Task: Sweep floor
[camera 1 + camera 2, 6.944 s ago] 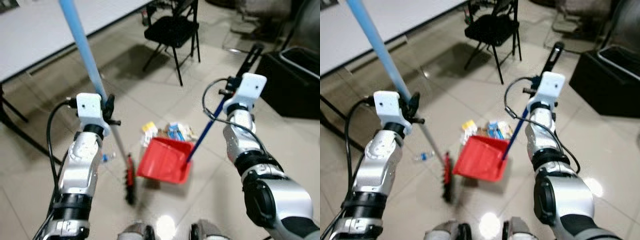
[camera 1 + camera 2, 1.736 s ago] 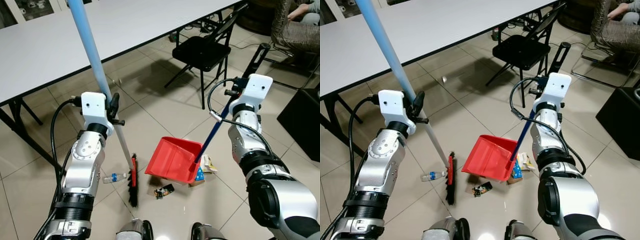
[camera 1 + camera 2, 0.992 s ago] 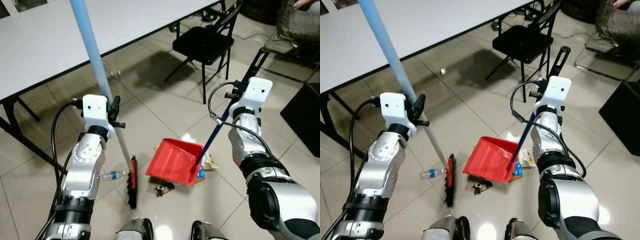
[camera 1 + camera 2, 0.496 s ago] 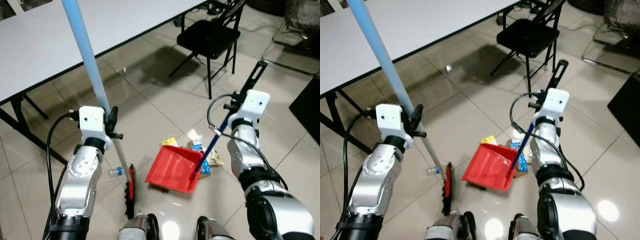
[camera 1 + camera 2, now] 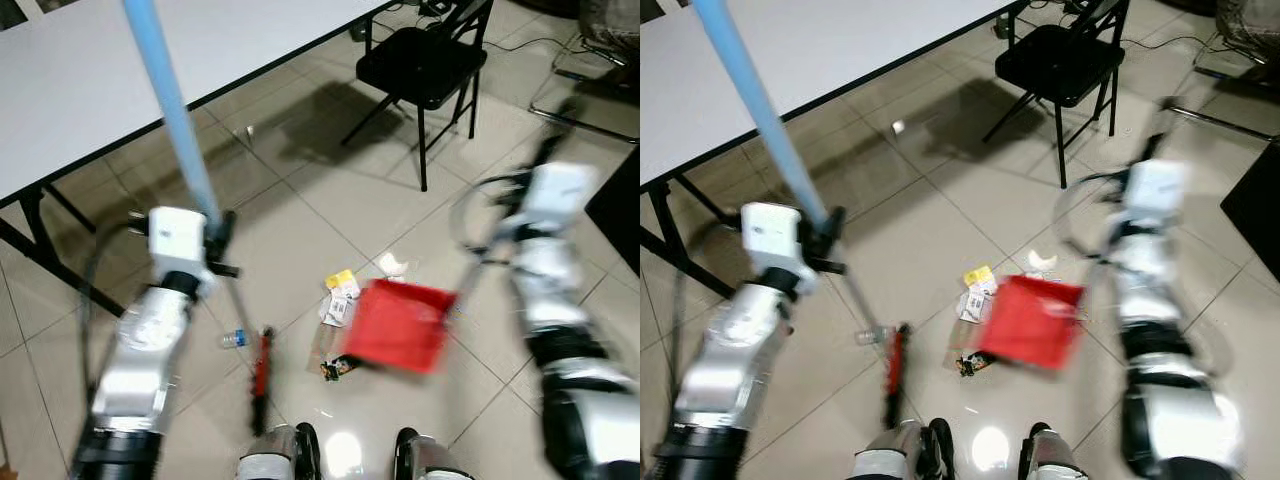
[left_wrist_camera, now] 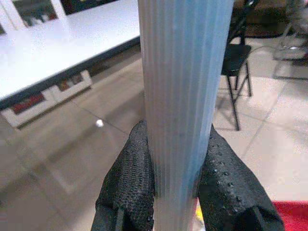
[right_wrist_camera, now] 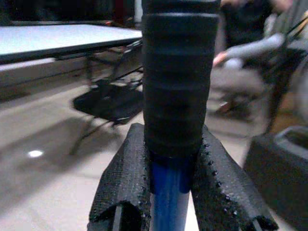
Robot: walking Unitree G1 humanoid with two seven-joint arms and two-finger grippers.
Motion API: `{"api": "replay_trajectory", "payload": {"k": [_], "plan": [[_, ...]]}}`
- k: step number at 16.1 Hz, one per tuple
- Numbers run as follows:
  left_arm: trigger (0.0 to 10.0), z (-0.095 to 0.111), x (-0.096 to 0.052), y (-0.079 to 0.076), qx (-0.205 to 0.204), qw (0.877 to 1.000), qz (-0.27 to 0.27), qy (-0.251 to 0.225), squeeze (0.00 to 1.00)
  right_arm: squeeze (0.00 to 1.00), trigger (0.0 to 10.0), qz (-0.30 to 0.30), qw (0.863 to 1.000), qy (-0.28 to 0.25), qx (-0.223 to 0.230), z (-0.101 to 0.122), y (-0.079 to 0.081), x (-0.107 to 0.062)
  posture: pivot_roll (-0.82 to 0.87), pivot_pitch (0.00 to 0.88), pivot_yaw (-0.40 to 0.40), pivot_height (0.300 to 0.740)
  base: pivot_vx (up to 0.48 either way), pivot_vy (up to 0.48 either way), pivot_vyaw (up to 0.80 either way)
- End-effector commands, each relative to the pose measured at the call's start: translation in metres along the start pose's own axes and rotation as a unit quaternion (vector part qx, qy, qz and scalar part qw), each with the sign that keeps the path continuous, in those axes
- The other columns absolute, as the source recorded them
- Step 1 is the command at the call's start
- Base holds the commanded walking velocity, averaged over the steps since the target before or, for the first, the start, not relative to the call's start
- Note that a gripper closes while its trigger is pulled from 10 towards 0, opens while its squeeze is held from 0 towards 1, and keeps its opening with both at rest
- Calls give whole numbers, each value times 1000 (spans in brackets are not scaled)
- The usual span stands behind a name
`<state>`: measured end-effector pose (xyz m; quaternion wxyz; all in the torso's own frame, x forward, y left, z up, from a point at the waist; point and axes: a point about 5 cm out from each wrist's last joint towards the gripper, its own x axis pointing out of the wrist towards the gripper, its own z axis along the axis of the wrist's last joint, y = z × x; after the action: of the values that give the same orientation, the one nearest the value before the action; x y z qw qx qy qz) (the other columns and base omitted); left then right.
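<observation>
the left gripper (image 6: 174, 192) has its jaws clenched on the pale blue handle of the broom (image 5: 178, 130), the ribbed shaft running up between the two black fingers (image 6: 130, 185). the broom slants down from the upper left to its red and black head (image 5: 261, 375), which rests on the tiled floor (image 5: 330, 215) in front of the robot's feet. the right gripper (image 7: 169, 192) has its jaws clenched on the dustpan handle (image 7: 175, 72), right where the black grip meets the blue shaft. the red dustpan (image 5: 398, 326) sits low over the floor to the right of the broom head, blurred along with the right arm. a small heap of litter (image 5: 338, 300), mostly paper scraps and wrappers, lies just beside the pan on its left, with a white scrap (image 5: 392, 264) a little beyond it. a small plastic bottle (image 5: 233, 339) lies on the tiles near the broom shaft. farther back stand a long white surface (image 5: 90, 80) on black legs and a black folding chair (image 5: 425, 65). in the right wrist view a seated person (image 7: 255, 43) is visible behind the grip.
</observation>
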<state>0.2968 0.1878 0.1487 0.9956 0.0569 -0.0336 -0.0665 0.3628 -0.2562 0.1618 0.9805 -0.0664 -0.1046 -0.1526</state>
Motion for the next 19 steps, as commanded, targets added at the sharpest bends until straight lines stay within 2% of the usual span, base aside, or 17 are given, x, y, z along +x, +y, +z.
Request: {"api": "replay_trajectory", "payload": {"k": [1, 2, 4, 7, 13, 15, 19], "plan": [[10000, 11, 2, 6, 14, 1000, 2, -20, 0, 0, 10000, 6, 1000, -26, -2, 14, 2, 7, 17, 228, 124, 740, 0, 0, 0], [10000, 14, 5, 11, 26, 999, -4, -22, 0, 0, 10000, 10, 999, -37, -28, 23, -8, 13, 13, 232, 125, 740, 0, 0, 0], [10000, 17, 11, 15, 38, 999, -14, -23, 0, 0, 10000, 19, 997, -49, -58, 32, -15, 19, 15, 243, 126, 740, 0, 0, 0], [10000, 20, 21, 15, 51, 997, -41, -26, 0, 0, 10000, 27, 995, -46, -87, 34, -25, 22, 22, 273, 139, 740, 0, 0, 0], [10000, 36, 38, 6, 60, 994, -81, -45, 0, 0, 10000, 70, 986, -45, -141, 32, -23, 22, 41, 348, 177, 740, 0, 0, 0], [10000, 35, 38, -2, 58, 992, -102, -42, 0, 0, 10000, 85, 983, -45, -157, 29, -22, 19, 40, 380, 193, 740, 0, 0, 0], [10000, 27, 30, -7, 48, 993, -106, -31, 0, 0, 10000, 88, 981, -43, -167, 25, -29, 16, 46, 405, 199, 740, 0, 0, 0]]}}
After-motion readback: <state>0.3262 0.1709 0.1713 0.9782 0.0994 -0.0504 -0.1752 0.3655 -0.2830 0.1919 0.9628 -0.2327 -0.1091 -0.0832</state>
